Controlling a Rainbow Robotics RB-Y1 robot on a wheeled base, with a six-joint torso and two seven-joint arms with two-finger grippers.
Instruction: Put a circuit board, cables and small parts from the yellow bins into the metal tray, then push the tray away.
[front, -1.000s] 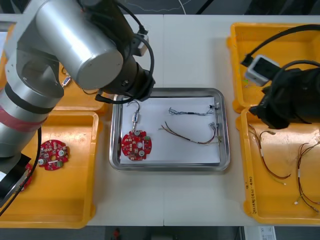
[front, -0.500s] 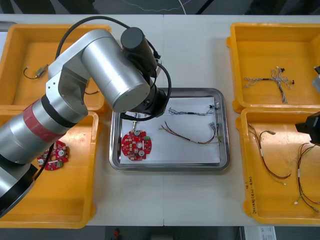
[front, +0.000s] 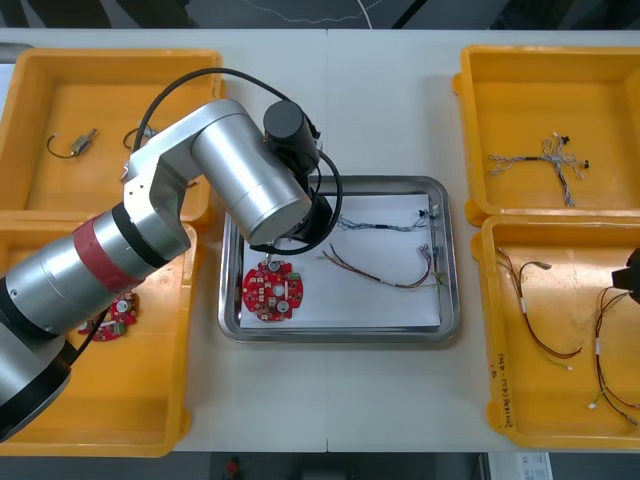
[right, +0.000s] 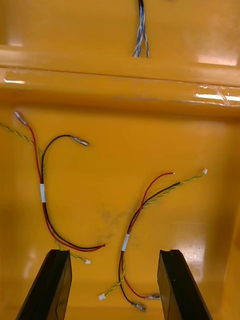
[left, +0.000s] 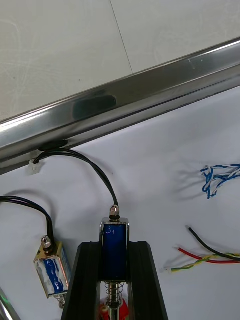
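My left gripper (left: 115, 246) was pinched narrow on a small metal part (left: 114, 235). The part was a boxy steel frame around a blue-wrapped coil, with a spring at one end and a thin black lead (left: 93, 163) curling from the pin at the other. I held it over the white inside of the metal tray (front: 330, 336), by the tray's left edge. Whether it touched the white floor I could not tell. A second part of the same kind (left: 51, 270) lay just beside my left finger. The round red circuit board (front: 271, 291) sat in the tray's near left corner, with a twisted blue and white cable (front: 380, 222) and a red and yellow cable (front: 385, 270) toward its right edge.

My right gripper (right: 114, 255) had its fingers wide apart and empty. It hung over glossy red and yellow cables (right: 135, 225) in the yellow bin (front: 560, 430) at the table's near right corner.
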